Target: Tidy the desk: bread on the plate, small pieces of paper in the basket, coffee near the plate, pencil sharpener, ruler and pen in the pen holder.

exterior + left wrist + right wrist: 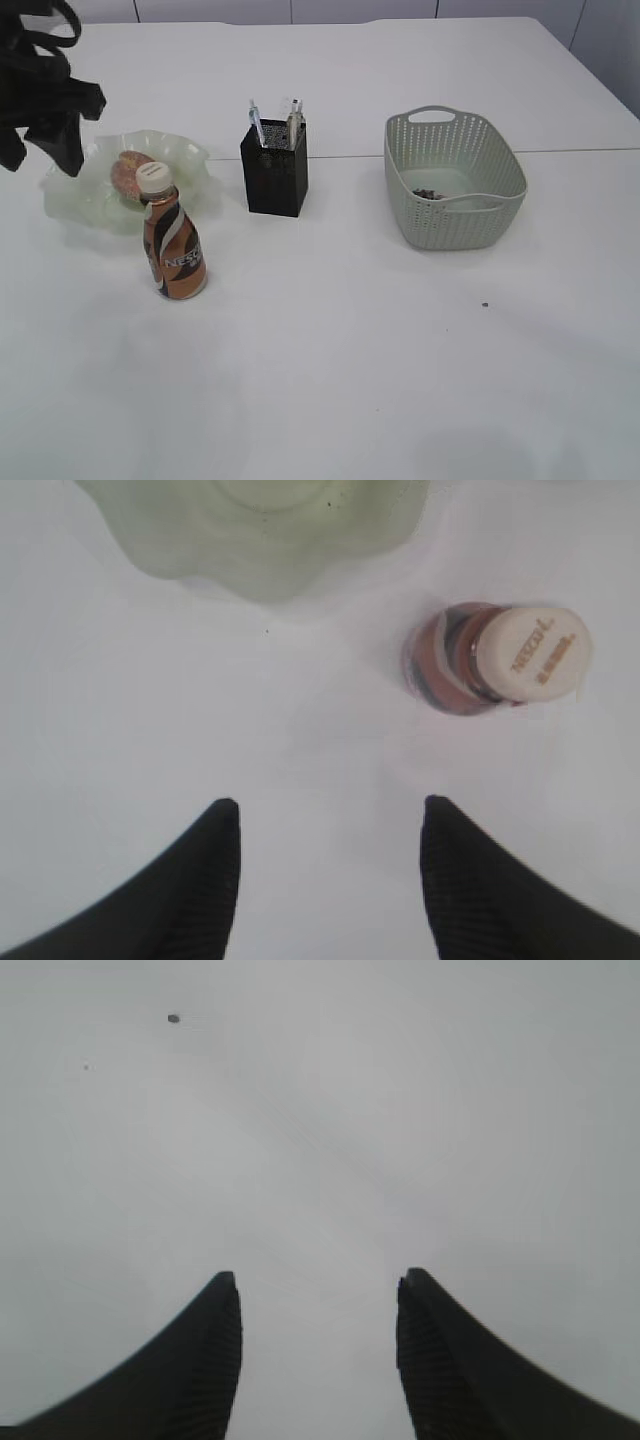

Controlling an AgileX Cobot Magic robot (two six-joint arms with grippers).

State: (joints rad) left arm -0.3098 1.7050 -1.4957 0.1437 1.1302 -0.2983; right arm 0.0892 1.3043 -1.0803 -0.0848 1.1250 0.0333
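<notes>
Bread (131, 166) sits on the pale green plate (190, 156) at the far left of the pen holder (274, 176), which I take as my landmark. The coffee bottle (173, 247), reading "NESCAFÉ" on wrapper and cap, stands just in front of the plate, presumably parked there as asked. The left gripper (330, 825) hangs spread and empty above bare table near the bottle. The holder carries pens upright. Right of it, the basket (495, 166) holds dark scraps. The right gripper (318, 1295) is likewise parted, grasping nothing, over the table.
</notes>
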